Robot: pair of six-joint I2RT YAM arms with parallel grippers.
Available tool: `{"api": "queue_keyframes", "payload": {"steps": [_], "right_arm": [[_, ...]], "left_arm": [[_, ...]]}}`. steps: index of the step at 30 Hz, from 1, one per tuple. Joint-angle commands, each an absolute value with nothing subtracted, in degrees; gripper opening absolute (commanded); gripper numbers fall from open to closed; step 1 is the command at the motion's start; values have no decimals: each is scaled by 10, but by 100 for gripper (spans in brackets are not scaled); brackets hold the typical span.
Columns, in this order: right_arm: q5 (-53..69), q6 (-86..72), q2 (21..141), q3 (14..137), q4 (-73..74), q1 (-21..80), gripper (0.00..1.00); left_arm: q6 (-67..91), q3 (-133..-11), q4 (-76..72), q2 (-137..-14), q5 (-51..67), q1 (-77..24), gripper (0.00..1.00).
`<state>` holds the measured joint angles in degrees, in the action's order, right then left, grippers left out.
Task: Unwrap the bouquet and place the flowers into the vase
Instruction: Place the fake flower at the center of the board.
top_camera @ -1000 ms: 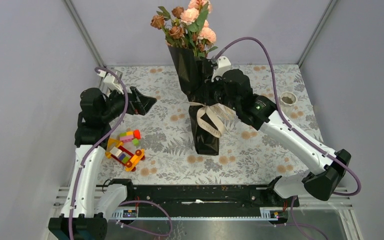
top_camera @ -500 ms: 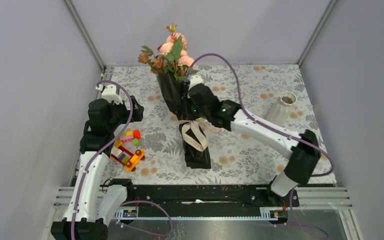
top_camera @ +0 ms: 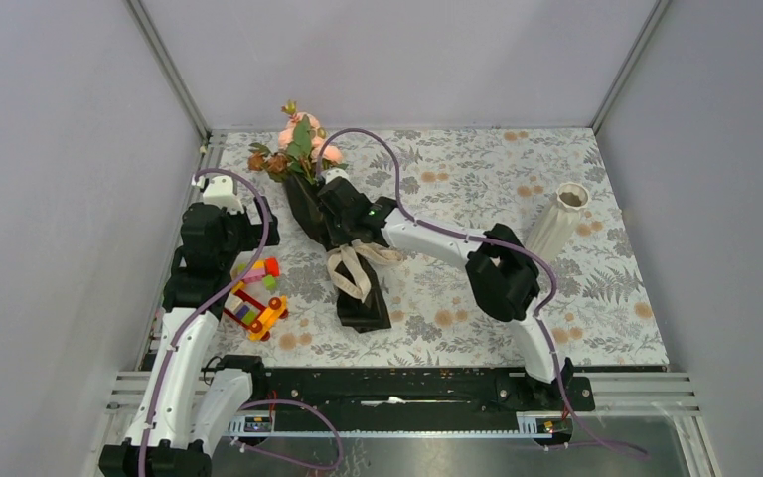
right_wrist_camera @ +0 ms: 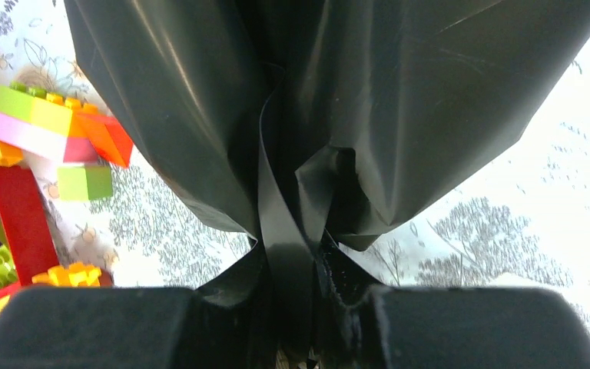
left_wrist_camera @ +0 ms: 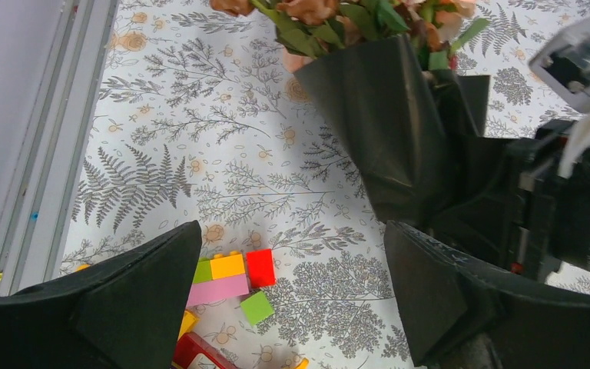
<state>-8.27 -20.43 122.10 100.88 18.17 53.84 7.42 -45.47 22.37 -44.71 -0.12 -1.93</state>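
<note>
right gripper (right_wrist_camera: 292, 284): my right arm reaches across to just left of the middle of the table (top_camera: 596, 288). Its fingers are pinched tight on a fold of the glossy black wrapping paper, and the wrist cam is mostly black paper, with toy blocks and mat beside it.
left gripper (left_wrist_camera: 292, 307): spread wide with nothing between the fingers. It hangs over the mat just left of the bouquet, looking down on some of the toy blocks.
bouquet (top_camera: 343, 243): left of centre on the table and angled, with the mouth pointing far-left and the narrow end toward me. The narrow end looks like it's down on the mat. I can't tell if the rest lies flat or is propped up by the right gripper.
ribbon (top_camera: 355, 266): cream, tied around the middle of the cone, loops flopping toward the near side.
flowers (top_camera: 298, 149): peach-pink roses, a few brownish blooms and green leaves, all sticking out of the cone's mouth near the back-left corner.
vase (top_camera: 559, 224): white and ribbed, standing on the right side of the table, well apart from the bouquet.
toy-block car (top_camera: 251, 303): colourful thing on the near-left of the mat, between my left arm and the bouquet's narrow end.
</note>
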Motion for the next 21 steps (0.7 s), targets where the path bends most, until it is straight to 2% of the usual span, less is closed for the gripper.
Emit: {"api": "queue_keyframes", "payload": {"steps": [1,5,8,9,10,21], "right_arm": [[-88,-174,1260,1098,188,542,0],[-94,-178,1292,1117,198,543,0],[-95,-181,1302,1123,198,542,19],[-94,-181,1303,1125,199,542,30],[-92,-180,1305,1128,198,542,36],[-79,-150,1289,1166,220,542,68]], "left_arm": [[63,-454,186,-444,-27,-26,99],[63,-454,186,-448,-23,-29,99],[64,-454,186,-450,-20,-29,99],[65,-454,186,-450,-18,-29,99],[65,-454,185,-449,-16,-30,99],[66,-453,183,-445,-7,-30,99]]}}
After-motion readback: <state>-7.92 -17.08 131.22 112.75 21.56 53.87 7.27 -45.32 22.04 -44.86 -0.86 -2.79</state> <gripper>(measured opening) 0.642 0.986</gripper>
